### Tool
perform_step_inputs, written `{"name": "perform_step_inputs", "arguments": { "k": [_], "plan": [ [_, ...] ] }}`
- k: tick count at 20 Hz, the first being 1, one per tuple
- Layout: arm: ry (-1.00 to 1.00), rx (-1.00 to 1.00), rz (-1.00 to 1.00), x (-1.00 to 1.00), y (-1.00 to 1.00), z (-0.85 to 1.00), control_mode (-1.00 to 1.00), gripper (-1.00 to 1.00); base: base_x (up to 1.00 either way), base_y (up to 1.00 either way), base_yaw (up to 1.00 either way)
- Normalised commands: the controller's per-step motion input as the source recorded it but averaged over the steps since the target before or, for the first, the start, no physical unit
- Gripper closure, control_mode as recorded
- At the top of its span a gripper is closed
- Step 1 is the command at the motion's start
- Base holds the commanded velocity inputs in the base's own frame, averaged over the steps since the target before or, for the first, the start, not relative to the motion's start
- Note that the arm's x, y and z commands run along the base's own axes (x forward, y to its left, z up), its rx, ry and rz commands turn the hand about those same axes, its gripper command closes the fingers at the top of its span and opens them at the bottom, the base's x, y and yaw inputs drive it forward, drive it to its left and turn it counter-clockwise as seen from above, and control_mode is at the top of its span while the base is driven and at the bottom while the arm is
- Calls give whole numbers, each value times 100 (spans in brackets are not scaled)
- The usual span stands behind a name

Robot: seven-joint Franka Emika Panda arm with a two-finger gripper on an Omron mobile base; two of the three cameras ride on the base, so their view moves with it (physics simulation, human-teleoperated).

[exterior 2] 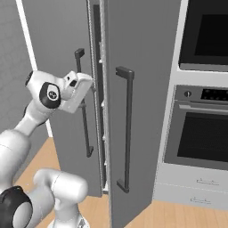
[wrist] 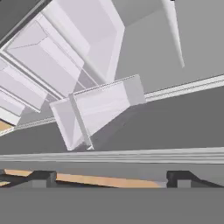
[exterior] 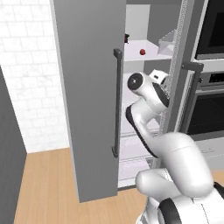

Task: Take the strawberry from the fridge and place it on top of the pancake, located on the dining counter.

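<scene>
- The strawberry [exterior: 142, 52] sits on a white shelf [exterior: 148, 54] high up inside the fridge [exterior: 87, 87], a tiny red dot close to the front edge.
- There's a darker red item [exterior: 127, 38] at the left end of the shelf, right by the edge of the closed left door.
- The left fridge door is closed, and its dark bar handle [exterior: 117, 103] faces out.
- The gripper [wrist: 111, 177] is in front of the fridge gap below that shelf, jaws spread wide with nothing between them.
- In the hand view the fingers [wrist: 43, 177] frame white door bins [wrist: 98, 109] and drawers.
- A black wall oven [exterior 2: 200, 129] stands just right of the fridge.
- Wood floor [exterior: 48, 183] below.
</scene>
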Motion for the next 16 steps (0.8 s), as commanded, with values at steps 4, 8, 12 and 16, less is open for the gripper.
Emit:
{"name": "perform_step_inputs", "arguments": {
  "k": [4,8,12,16],
  "plan": [
    [7,-6,0,92,-15,-24,-100,-100,0,0,0],
    [1,-8,0,70,-34,-8,-100,-100,0,0,0],
    [0,-4,-5,-5,-52,0,-100,-100,0,0,0],
    [-2,-9,-10,-40,-47,0,-100,-100,0,0,0]
  ]
}}
